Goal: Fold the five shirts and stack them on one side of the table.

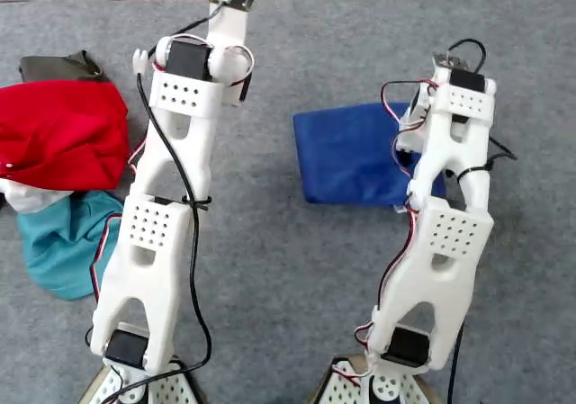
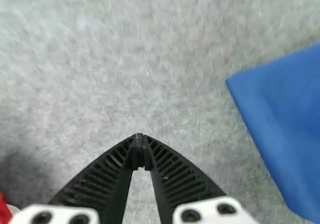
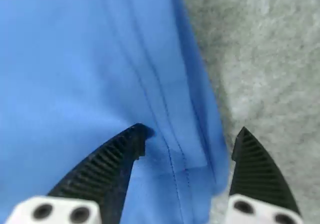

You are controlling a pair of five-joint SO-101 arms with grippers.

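Blue shirt (image 3: 75,74) hem sits between the right gripper's (image 3: 193,130) spread fingers, one tip over cloth, the other over grey mat (image 3: 270,44). Judgement: drop straight and pinch all layers at the edge. Left gripper (image 2: 140,140) clenched, empty, over mat; shirt corner near its tips. Red shirt (image 1: 63,134) well apart.
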